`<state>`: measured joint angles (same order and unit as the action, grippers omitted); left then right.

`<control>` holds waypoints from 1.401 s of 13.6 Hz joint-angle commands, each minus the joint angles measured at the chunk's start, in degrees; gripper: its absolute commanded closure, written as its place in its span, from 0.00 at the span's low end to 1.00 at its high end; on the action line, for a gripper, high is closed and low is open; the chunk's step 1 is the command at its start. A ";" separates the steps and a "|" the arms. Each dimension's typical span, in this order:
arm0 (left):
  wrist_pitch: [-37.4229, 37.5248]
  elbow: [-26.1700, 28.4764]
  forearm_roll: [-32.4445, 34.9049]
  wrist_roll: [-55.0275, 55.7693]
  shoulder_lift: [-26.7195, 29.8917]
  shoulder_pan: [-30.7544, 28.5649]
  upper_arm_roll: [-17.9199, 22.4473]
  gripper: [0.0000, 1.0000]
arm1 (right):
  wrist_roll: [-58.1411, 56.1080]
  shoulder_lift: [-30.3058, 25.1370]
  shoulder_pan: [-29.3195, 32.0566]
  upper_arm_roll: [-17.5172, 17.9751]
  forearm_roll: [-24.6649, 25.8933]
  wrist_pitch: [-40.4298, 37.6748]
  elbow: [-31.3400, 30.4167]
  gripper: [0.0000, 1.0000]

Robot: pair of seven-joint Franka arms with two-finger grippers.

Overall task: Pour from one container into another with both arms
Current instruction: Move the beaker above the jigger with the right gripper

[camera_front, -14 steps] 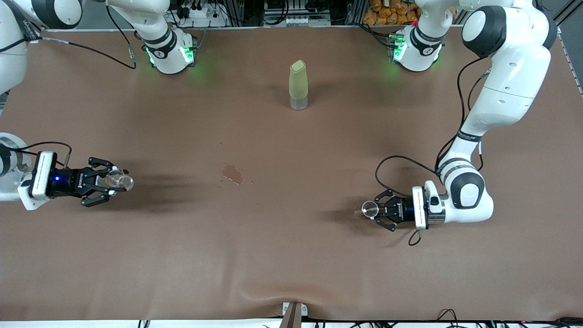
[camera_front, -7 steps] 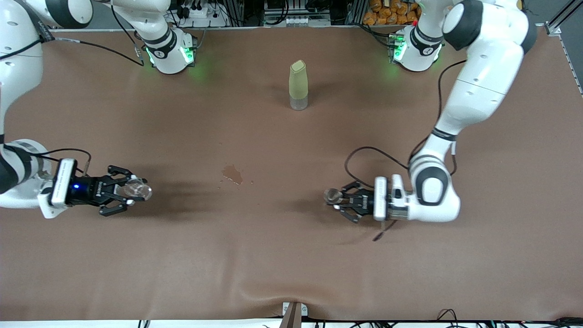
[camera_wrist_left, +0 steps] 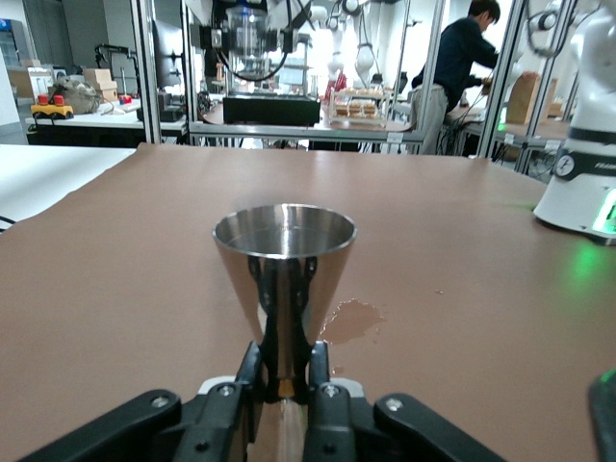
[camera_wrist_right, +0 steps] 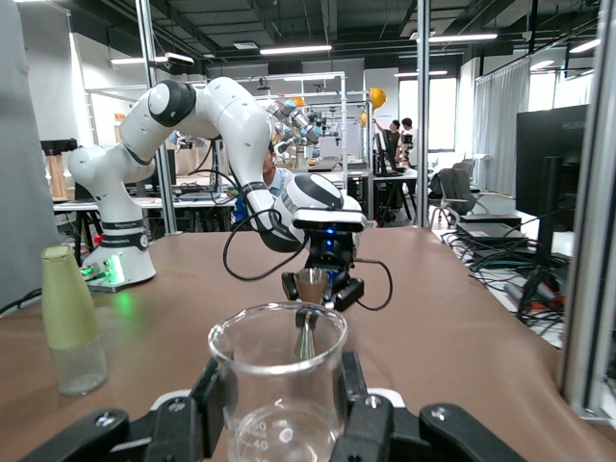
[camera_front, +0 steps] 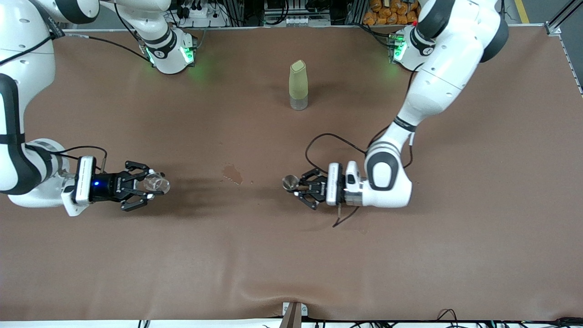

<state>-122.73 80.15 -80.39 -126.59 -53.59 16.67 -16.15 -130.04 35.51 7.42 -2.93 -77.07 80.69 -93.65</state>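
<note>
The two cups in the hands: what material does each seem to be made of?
The cone cup in the left hand looks like polished steel: mirror-like grey reflections. The beaker in the right hand seems clear glass, perhaps plastic: see-through, with printed marks.

Robotics lab, open-plan and industrial. Two white arms (camera_front: 432, 82) are bolted along the top edge of the front view, on a table under a brown cover (camera_front: 291, 255), bases lit green. Aluminium-profile framing (camera_wrist_right: 423, 125) fills the middle of the right wrist view, with strip ceiling lights (camera_wrist_right: 298, 48) above and a dark monitor (camera_wrist_right: 544, 164) at its right edge. More benches carrying equipment (camera_wrist_left: 260, 106) line the top of the left wrist view; a person in dark clothes (camera_wrist_left: 462, 67) works at one, upper right. Cables and power strips (camera_front: 196, 11) sit at the front view's top edge.
</note>
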 commanded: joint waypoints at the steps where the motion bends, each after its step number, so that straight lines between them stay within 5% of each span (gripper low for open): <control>1: -4.60 -2.36 -2.05 -0.68 -0.55 4.41 0.69 1.00 | 0.67 -5.52 -2.40 -0.50 -1.77 2.09 -7.15 0.80; 4: -6.38 -2.80 -10.46 -0.76 -1.95 8.19 0.86 1.00 | 0.67 -7.82 -4.51 -0.50 -3.26 3.16 -11.63 0.80; 19: -14.91 -5.88 -16.90 -0.77 -3.71 17.78 2.00 1.00 | 1.01 -18.88 -14.62 -0.50 -11.44 9.93 -32.82 0.80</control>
<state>-136.55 76.31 -95.58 -126.70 -56.09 33.30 -14.88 -129.92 21.73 -6.39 -2.87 -86.70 89.45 -121.93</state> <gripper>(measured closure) 0.789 0.502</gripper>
